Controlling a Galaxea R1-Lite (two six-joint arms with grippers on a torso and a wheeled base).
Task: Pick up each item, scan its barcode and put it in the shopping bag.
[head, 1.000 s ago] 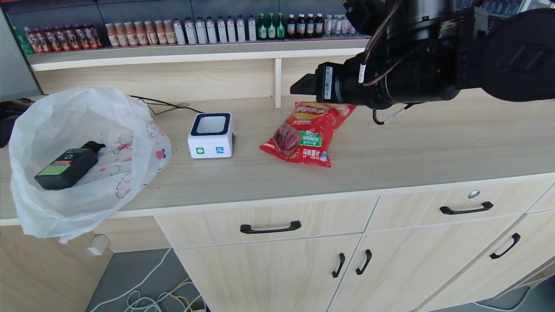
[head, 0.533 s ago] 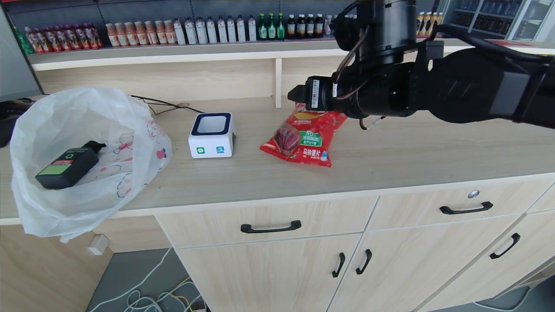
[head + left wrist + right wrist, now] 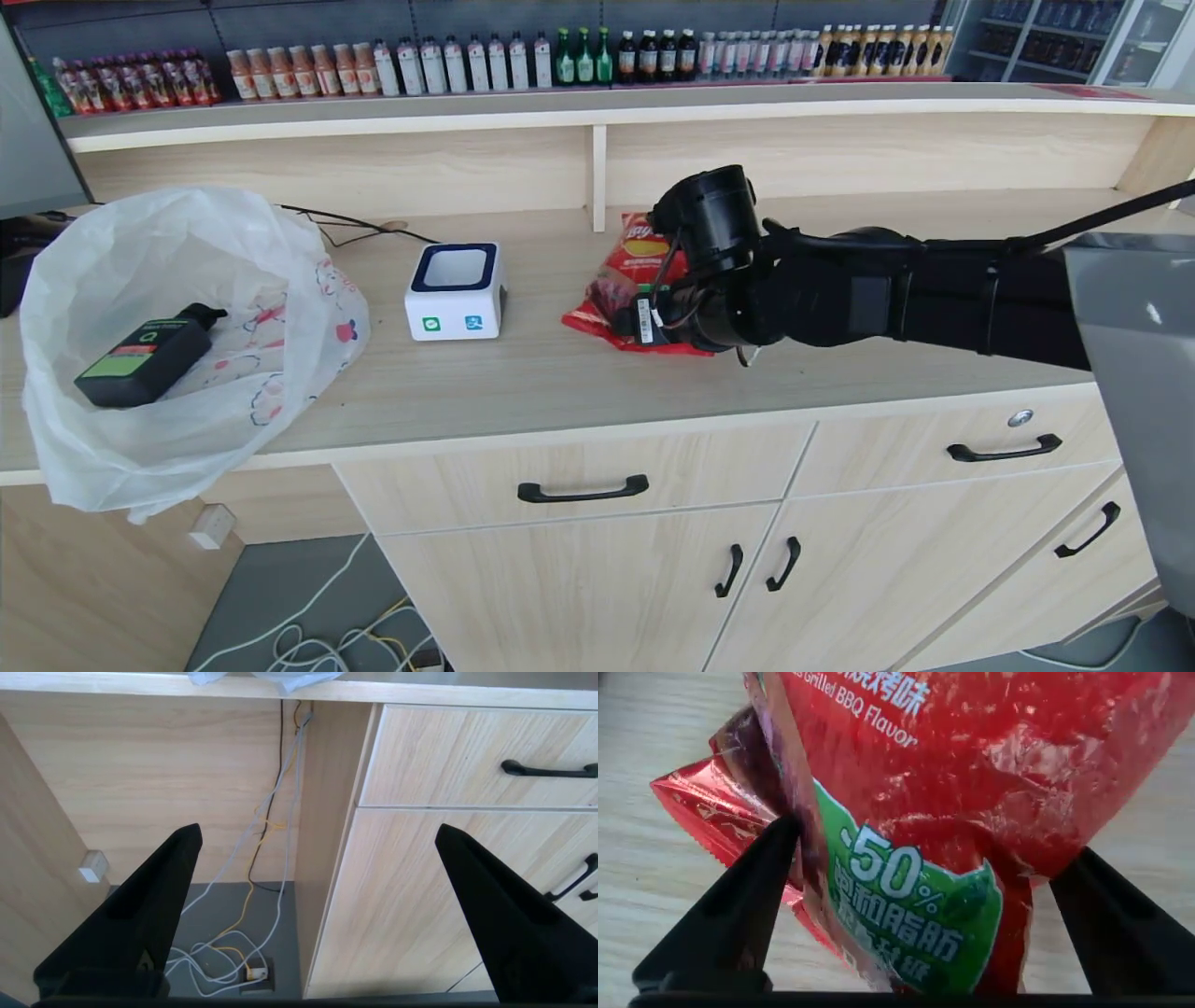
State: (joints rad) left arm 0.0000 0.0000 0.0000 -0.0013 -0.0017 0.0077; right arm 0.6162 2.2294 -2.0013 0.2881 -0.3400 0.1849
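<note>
R fingers [image 3: 719, 933] spread, straddling red chip bag [image 3: 971, 793] w/ green label [image 3: 910, 919] on counter [image 3: 560, 373] | L fingers [image 3: 126, 919] spread, empty

The chip bag [image 3: 924, 812] is shiny red with a green patch. The scanner [image 3: 455, 313] is white with a dark blue rim. The shopping bag [image 3: 168, 233] is white with red flowers. The bottle [image 3: 140, 359] is black, its label green.
</note>
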